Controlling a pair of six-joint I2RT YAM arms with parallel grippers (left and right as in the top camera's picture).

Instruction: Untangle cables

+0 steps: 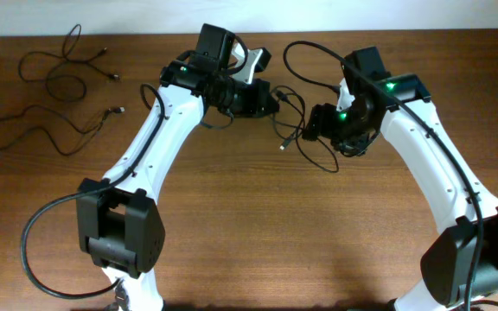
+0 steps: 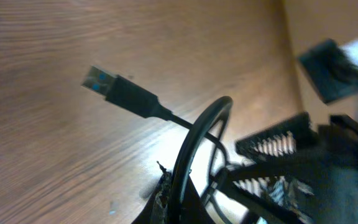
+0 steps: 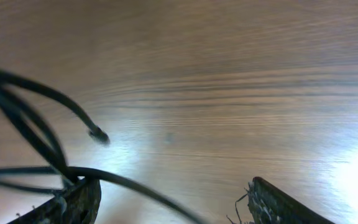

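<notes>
A tangle of thin black cables hangs between my two grippers at the table's far middle. My left gripper is shut on one black cable loop, which runs up out of the jaws. A strand with a USB plug sticks out to the left over the wood. My right gripper is open, its fingers far apart. A black strand crosses the gap between them, and a loose cable end hangs beyond.
Two separate black cables lie at the far left of the table, one near the back edge and one in front of it. Thick black arm cables loop beside the left base and above the right wrist.
</notes>
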